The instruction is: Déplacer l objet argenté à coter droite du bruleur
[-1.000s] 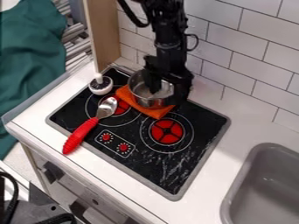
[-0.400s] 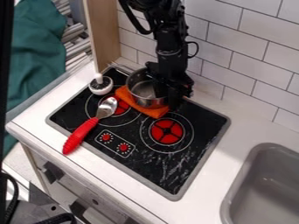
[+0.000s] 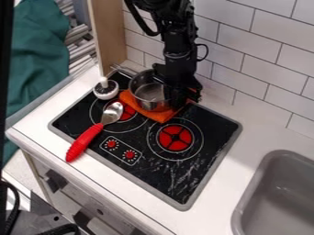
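The silver pot (image 3: 142, 95), round and shiny with a thin handle, sits mouth up, behind and left of the burner (image 3: 175, 137), apart from its red disc. The burner is flat, round and black-crossed, ringed in white.

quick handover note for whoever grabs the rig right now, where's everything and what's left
Gripper: at the silver pot's right rim; grip unconfirmed.
Pot: upright over the orange cloth, up and right of the left burner, up and left of the right burner.
Done: unclear, as the task names no particular burner.
Left: settle which one; if the right burner, the pot must likely go down and right onto it.
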Robot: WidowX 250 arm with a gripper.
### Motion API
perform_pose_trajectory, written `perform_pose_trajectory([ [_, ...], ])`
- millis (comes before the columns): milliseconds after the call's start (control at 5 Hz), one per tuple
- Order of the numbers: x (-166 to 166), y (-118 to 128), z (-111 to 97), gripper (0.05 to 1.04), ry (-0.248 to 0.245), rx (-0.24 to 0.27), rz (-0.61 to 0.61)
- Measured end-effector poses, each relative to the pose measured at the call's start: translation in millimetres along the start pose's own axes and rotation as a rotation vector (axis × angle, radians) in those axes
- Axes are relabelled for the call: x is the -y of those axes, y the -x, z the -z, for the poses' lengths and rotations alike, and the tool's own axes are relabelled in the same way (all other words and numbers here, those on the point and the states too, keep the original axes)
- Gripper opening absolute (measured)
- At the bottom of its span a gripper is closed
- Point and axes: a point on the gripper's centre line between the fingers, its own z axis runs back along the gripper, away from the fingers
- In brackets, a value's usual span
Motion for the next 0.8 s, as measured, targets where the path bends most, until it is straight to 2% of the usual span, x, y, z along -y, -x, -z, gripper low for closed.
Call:
perform_pose_trajectory([
  [400, 24.4, 5.8, -52.8, 0.061, -0.041, 0.122, 0.008],
  [600, 44.8, 36.9, -77.0, 0.061, -0.054, 0.136, -0.024],
  [800, 60.7, 79.5, -79.7, 0.061, -0.063, 0.093, -0.074],
])
